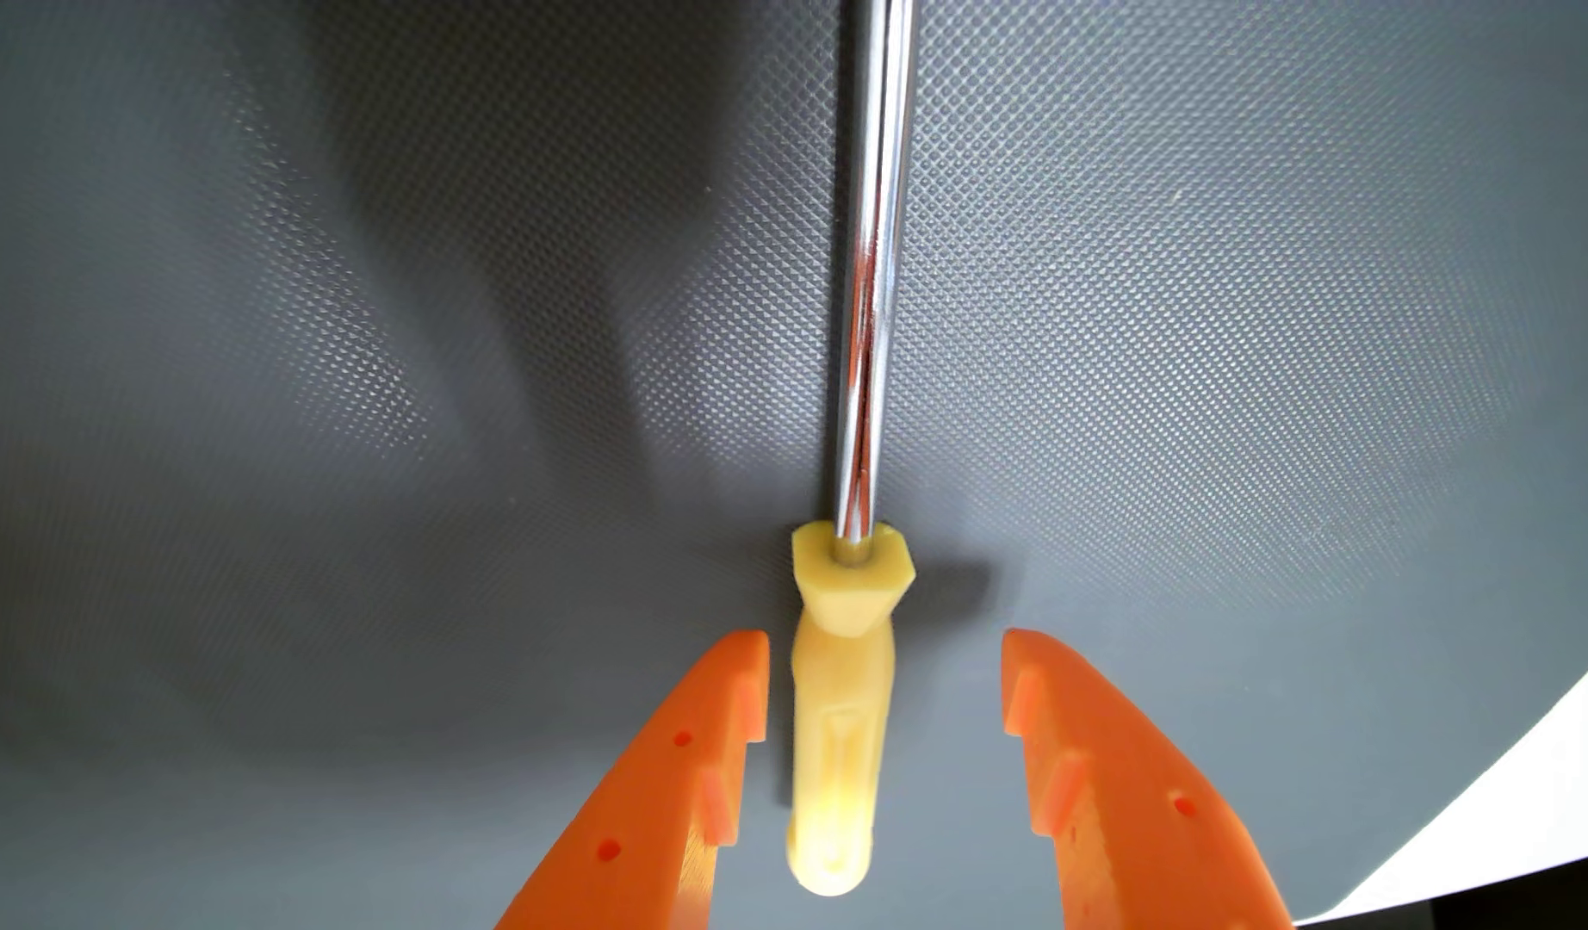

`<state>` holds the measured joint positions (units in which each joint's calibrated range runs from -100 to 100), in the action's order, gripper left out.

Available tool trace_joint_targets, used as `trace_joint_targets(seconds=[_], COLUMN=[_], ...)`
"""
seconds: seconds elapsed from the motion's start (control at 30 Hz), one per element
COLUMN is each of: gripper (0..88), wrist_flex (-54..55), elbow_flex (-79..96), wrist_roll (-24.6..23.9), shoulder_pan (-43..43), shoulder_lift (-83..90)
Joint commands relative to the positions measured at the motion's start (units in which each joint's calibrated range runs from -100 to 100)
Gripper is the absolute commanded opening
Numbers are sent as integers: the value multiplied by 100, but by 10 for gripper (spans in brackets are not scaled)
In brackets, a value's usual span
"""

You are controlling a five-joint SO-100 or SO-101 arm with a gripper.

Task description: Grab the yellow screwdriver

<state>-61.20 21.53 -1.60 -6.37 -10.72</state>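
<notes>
In the wrist view the yellow screwdriver [840, 706] lies on a dark grey textured mat [370, 402]. Its pale yellow handle is at the bottom centre and its shiny metal shaft [871, 268] runs straight up out of the top edge. My gripper [886, 639] is open, with its two orange fingers [683, 787] coming in from the bottom edge on either side of the handle. The left finger stands close beside the handle with a thin gap. The right finger is further off. Neither finger touches the handle.
The mat's curved edge [1506, 787] runs across the bottom right corner, with a white surface [1560, 805] beyond it. Soft shadows fall across the mat's left half.
</notes>
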Motion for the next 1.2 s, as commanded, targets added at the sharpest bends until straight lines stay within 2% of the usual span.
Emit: trace_joint_targets(seconds=[0.0,0.67,0.93,1.17], gripper=[154,158,158,158], wrist_flex=[-29,-20,300,179], elbow_flex=[-177,264,390,93], wrist_roll=[10,-21,10,0], shoulder_pan=[55,146,138,146], shoulder_lift=[117,24,-61,-333])
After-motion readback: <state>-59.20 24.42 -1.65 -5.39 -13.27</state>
